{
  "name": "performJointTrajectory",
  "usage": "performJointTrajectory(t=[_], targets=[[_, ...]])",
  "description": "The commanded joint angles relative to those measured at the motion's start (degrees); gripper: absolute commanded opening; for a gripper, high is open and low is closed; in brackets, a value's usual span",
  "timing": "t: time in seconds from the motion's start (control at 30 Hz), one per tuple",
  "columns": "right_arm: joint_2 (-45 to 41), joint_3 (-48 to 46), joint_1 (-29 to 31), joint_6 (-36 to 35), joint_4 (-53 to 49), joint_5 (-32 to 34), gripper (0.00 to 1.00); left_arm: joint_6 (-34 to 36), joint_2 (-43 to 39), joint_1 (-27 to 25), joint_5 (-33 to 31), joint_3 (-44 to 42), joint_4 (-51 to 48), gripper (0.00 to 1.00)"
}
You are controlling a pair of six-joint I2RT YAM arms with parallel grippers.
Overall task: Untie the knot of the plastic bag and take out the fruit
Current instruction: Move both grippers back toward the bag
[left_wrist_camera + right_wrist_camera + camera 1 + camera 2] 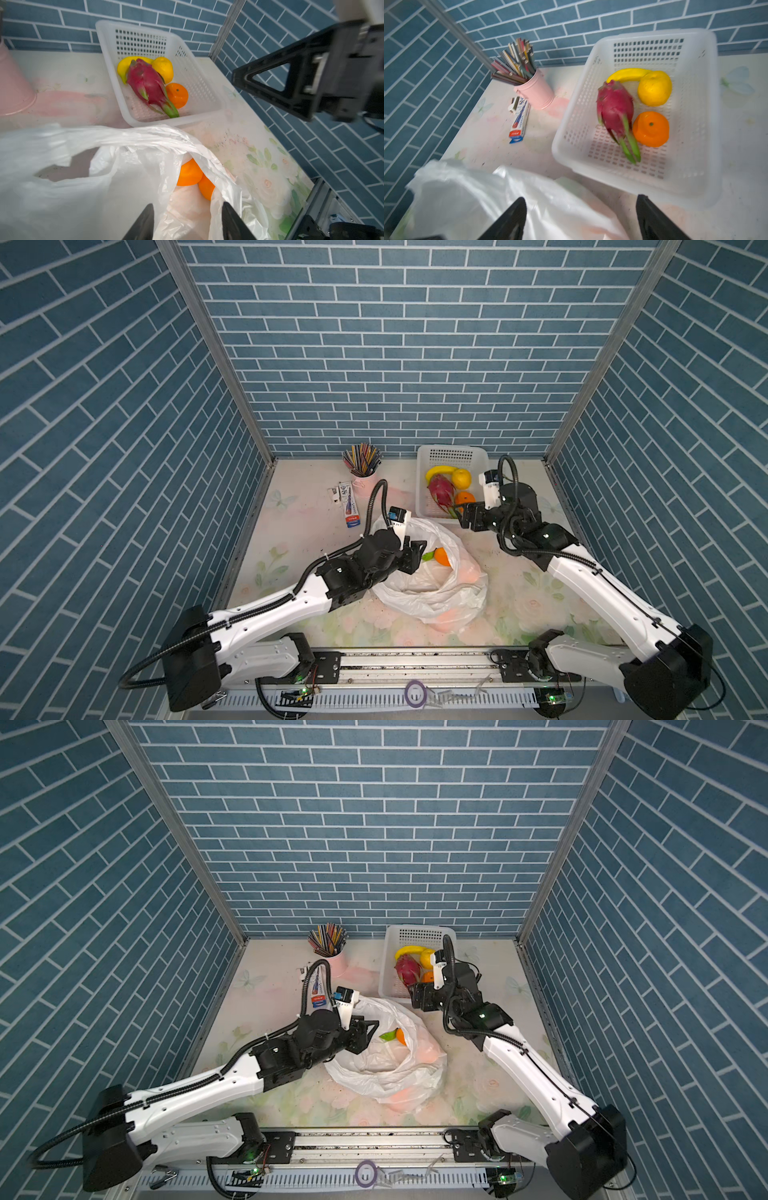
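Three pieces of the fruit, a dragon fruit [440, 489], a lemon [462, 479] and a basket orange [464, 498], lie beside a banana [436, 471] in the basket [451, 451], which stands at the far edge of the table [291, 531], right of middle, in both top views. The plastic bag [432, 589] sits mid-table, just nearer than the basket. Its mouth gapes and no knot shows, so I judge the untying done and the emptying in hand. A bagged orange [442, 558] and a green fruit [428, 556] show in the opening. The left gripper [417, 549] reaches into the mouth from the bag's left rim. The right gripper [460, 516] hangs at the basket's near edge.

From the left wrist, the left gripper [188, 204] has its jaws apart, astride a fold of bag film, with nothing clamped that I can see. Two bagged oranges [190, 172] lie touching each other just beyond, half under the film.

From the right wrist, the right gripper [581, 197] is spread wide and empty, above the bag's rim and the strip of table before the basket.

The next move, I judge, calls for the left jaws to push deeper, close round the nearer orange alone, and leave the film out of the pinch.
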Motion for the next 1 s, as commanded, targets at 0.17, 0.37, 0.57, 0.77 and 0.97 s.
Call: performJointTrajectory(t=[0.17,0.37,0.57,0.77,0.97], targets=[[-6.69,-7.37,9.32,-0.66,-9.92,-3.33,0.88,-5.23,6.17,-1.81,-0.69,-0.20,1.77,0.50],[-2.55,-10.98,14.92,0.58,-10.12,3.47,0.86,-5.74,9.62,-1.80,2.02,-1.62,5.08,0.50],[1.37,-12.30,16.57,5.13,-13.08,19.71,0.66,-4.97,11.72,-1.83,4.47,-2.48,8.40,0.51],[-2.09,-17.64,16.61,4.63,-5.53,20.08,0.30,-3.90,16.74,-1.82,6.91,-1.63,13.77,0.53],[-1.77,-17.67,16.50,5.79,-3.80,18.14,0.23,-4.09,22.24,-1.75,4.92,0.81,16.00,0.64]])
